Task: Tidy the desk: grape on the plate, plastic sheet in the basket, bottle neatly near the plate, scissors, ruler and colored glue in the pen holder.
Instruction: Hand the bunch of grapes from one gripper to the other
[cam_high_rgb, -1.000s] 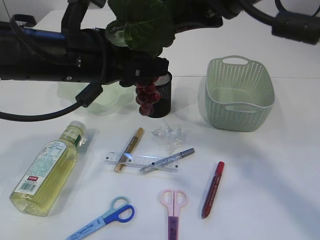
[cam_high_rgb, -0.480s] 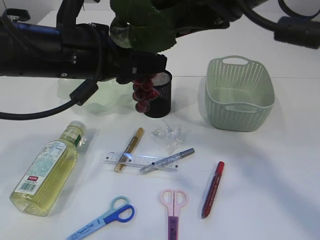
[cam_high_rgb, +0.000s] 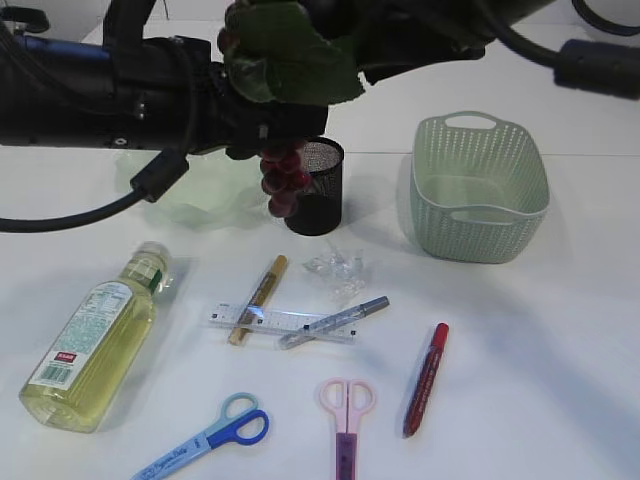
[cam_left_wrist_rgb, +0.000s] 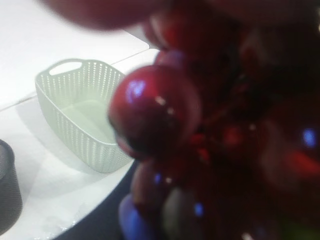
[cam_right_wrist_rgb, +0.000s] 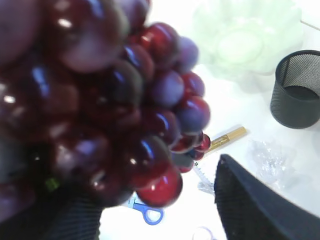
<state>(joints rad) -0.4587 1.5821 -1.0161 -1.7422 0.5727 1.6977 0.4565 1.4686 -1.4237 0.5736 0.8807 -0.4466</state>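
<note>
Both arms raised — grape bunch aloft.

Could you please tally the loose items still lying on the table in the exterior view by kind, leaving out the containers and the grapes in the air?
Bottle: 1
Scissors: 2, blue and pink
Ruler: 1
Glue pens: 3, gold, silver, red
Plastic sheet: 1
Total: 8

Two pairs of scissors are lying on the worktop, one blue and one pink, along with one ruler, three glue pens in gold, silver and red, and one bottle. One grape bunch, one pen holder, one basket, one plate and one crumpled plastic sheet are also showing.
</note>
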